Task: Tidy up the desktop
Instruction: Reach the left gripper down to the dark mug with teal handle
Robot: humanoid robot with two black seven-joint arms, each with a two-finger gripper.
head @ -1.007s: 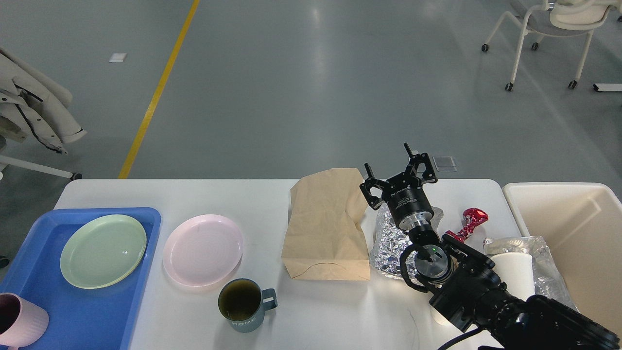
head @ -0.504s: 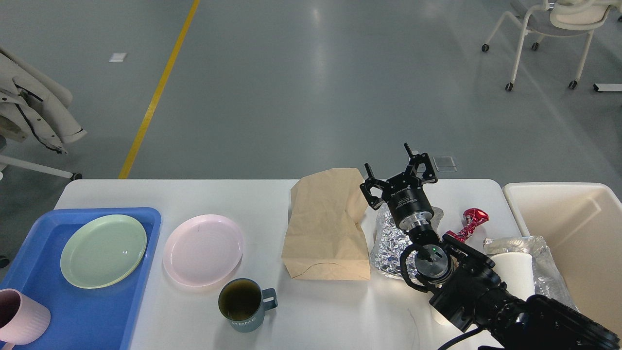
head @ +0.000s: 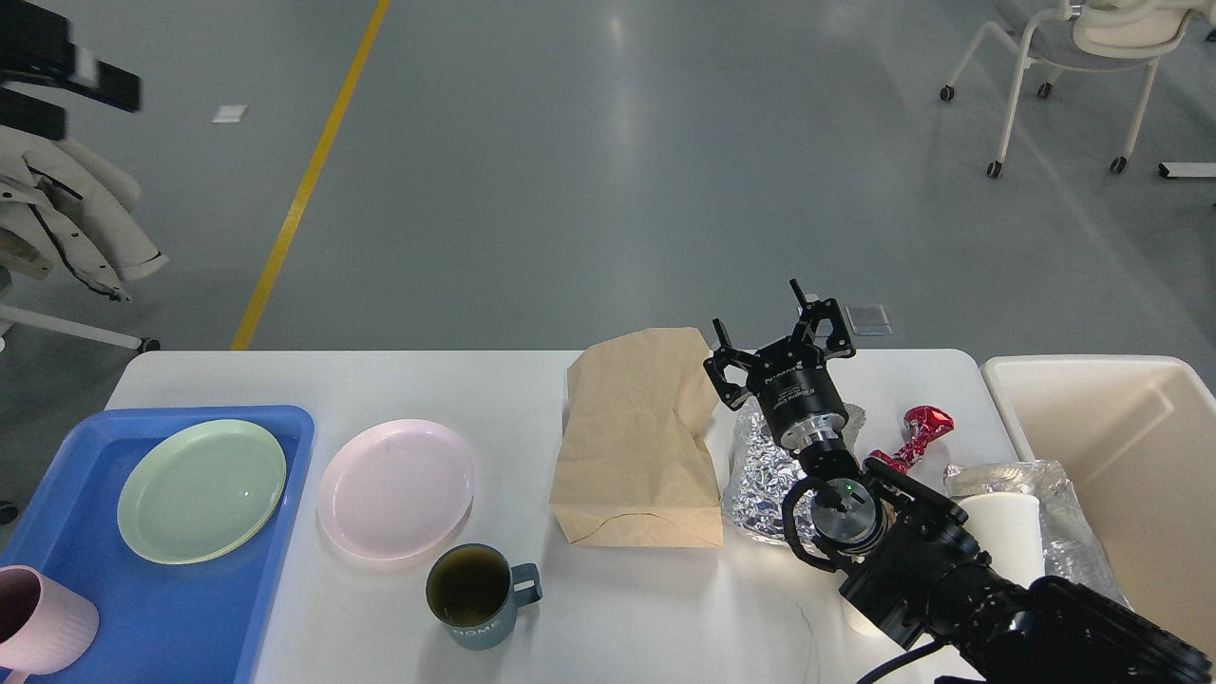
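The white desktop [head: 617,608] carries a brown paper bag [head: 636,437], crumpled foil [head: 755,475], a red wrapper [head: 921,427], a white paper cup [head: 1002,532] against clear plastic [head: 1069,518], a pink plate [head: 396,487] and a blue-grey mug [head: 470,598] with a dark inside. My right gripper [head: 765,318] stands open over the far edge of the bag and foil, holding nothing. A blurred black part [head: 66,71] at the top left looks like my left arm's end; its fingers cannot be told apart.
A blue tray [head: 171,608] at the left holds a green plate [head: 201,489] and a pink cup [head: 43,617]. A cream bin [head: 1121,437] stands off the right end. Chairs stand on the floor at the far left and far right.
A blurred black part has come into view at the top left corner. The right arm and the things on the desktop have not moved.
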